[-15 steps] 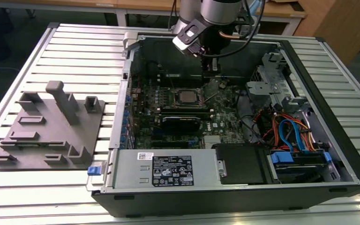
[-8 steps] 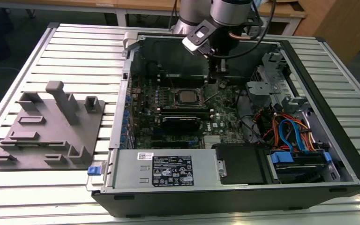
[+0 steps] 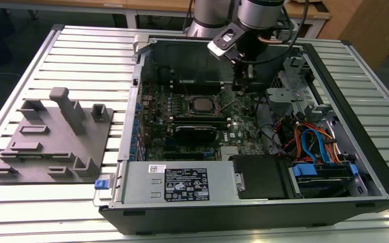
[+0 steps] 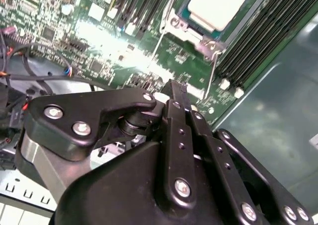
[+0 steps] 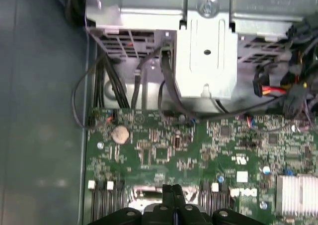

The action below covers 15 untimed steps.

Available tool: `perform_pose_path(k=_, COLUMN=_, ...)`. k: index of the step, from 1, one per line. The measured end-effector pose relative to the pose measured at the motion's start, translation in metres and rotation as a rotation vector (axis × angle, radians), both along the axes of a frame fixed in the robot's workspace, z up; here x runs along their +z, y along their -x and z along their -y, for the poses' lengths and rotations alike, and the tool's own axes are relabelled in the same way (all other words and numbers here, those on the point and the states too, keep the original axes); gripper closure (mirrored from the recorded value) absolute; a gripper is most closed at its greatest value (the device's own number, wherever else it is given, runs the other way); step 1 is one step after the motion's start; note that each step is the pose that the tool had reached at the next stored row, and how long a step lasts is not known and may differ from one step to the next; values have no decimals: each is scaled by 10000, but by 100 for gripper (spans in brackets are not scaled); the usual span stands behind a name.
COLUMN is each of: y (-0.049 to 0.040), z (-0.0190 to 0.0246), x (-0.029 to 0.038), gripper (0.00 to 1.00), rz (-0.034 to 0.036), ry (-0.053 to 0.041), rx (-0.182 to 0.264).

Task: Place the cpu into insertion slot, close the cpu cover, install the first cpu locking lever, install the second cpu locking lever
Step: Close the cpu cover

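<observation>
Inside the open computer case (image 3: 248, 223) on the slatted desk (image 3: 32, 215), your gripper (image 3: 243, 83) hangs over the green motherboard (image 5: 164, 150), just to the exterior view's right of the insertion slot (image 3: 186, 104). Both wrist views show the black fingers (image 4: 175, 93) drawn narrow, pressed tip to tip with nothing between them.

The cpu (image 4: 218, 4) sits in the slot, its silvery top facing up. The cpu cover (image 4: 191, 30) lies flat around it, the chip showing through its window. One thin locking lever (image 4: 213, 68) runs out from a corner of the socket toward the gripper (image 4: 178, 88) and is not touched by it. In the exterior view that lever (image 3: 230, 104) slants up from the socket's side.

In the first wrist view the gripper (image 5: 172, 187) points at the board's edge, with a coin battery (image 5: 119, 133) on the board and a silvery drive cage (image 5: 206, 51) beyond it. Long black memory slots (image 4: 258, 31) flank the socket. Blue and orange cables (image 3: 313, 144) bunch at the case's side on the exterior view's right. A grey moulded fixture (image 3: 52, 136) rests on the desk to the exterior view's left of the case.
</observation>
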<state>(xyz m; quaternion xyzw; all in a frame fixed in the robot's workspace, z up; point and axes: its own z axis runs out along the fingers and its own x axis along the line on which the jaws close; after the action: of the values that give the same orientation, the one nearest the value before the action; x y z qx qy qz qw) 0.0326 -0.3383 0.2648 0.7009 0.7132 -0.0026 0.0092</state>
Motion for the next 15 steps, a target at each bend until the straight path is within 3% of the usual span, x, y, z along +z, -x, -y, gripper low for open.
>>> perform_pose_path(k=8, y=-171, z=-2, x=-65, gripper=90, rz=-12, ry=0, rx=1)
perform_pose_path(k=15, y=-173, z=-4, x=-175, gripper=90, rz=-14, ry=-1, rx=0)
